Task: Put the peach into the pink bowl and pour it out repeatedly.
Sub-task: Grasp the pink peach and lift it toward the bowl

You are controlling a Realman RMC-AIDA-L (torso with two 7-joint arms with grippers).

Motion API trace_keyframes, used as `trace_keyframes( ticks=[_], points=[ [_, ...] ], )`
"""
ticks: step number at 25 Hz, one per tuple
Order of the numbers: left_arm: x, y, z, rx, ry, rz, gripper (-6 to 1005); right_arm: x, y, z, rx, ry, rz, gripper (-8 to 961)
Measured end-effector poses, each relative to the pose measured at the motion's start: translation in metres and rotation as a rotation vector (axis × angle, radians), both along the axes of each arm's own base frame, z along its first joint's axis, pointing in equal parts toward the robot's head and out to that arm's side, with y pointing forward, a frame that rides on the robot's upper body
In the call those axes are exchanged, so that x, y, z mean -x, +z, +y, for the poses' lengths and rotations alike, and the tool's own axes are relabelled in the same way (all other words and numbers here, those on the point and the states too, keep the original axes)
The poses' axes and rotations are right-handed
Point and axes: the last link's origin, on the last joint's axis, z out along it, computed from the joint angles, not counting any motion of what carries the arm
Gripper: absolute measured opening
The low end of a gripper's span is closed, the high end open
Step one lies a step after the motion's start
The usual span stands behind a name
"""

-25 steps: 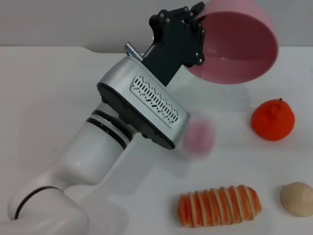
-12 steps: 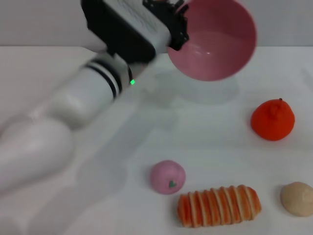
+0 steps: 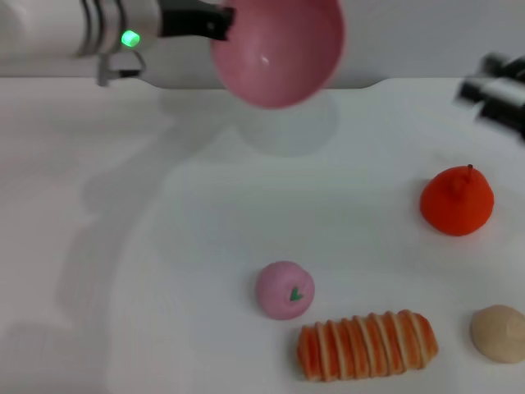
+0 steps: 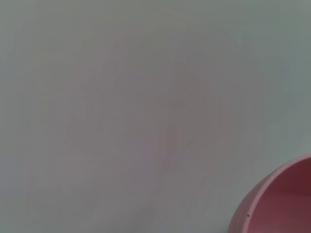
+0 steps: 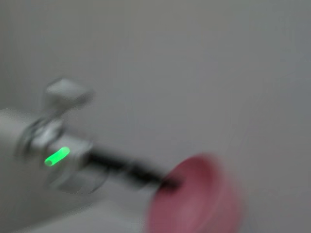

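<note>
The pink bowl (image 3: 275,49) hangs in the air at the back centre, tilted with its empty inside facing me. My left gripper (image 3: 221,23) is shut on its rim from the left. The bowl's edge (image 4: 279,206) shows in the left wrist view. In the right wrist view the bowl (image 5: 194,201) and the left gripper (image 5: 163,180) appear blurred. The peach (image 3: 285,290) lies on the white table, front centre, free of both grippers, its green leaf mark facing me. My right gripper (image 3: 499,100) is at the right edge, blurred, well away from the peach.
An orange fruit (image 3: 457,201) sits at the right. A striped orange bread roll (image 3: 367,345) lies just in front of and to the right of the peach. A beige round lump (image 3: 499,332) is at the front right corner. The white table (image 3: 123,271) stretches left.
My left arm swung down and left, carrying the bowl with it. The peach fell out and now rests beside the bread roll. My right gripper has come into view at the right edge.
</note>
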Motion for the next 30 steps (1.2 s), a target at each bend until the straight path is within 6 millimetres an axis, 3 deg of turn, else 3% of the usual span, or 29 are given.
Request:
trace_keyframes(
  ticks=[4, 5, 6, 10, 20, 25, 30],
  points=[
    [0.006, 0.015, 0.005, -0.001, 0.044, 0.012, 46, 0.025, -0.027, -0.008, 0.281, 0.064, -0.174, 561],
    [0.006, 0.015, 0.005, -0.001, 0.044, 0.012, 46, 0.037, -0.045, -0.011, 0.424, 0.088, -0.287, 561],
    [0.006, 0.016, 0.005, -0.003, 0.047, 0.016, 46, 0.037, -0.045, -0.011, 0.424, 0.088, -0.287, 561],
    [0.007, 0.017, 0.005, -0.001, 0.051, 0.031, 46, 0.062, -0.091, -0.008, 0.636, 0.114, -0.440, 561],
    [0.004, 0.010, 0.003, 0.017, 0.043, 0.042, 46, 0.079, -0.147, 0.025, 0.682, 0.027, -0.493, 560],
    [0.004, 0.008, 0.001, 0.026, 0.041, 0.050, 46, 0.083, -0.166, 0.027, 0.709, 0.008, -0.534, 560],
    [0.005, 0.006, 0.001, 0.027, 0.041, 0.054, 45, 0.081, -0.174, 0.024, 0.736, -0.022, -0.560, 561]
  ],
)
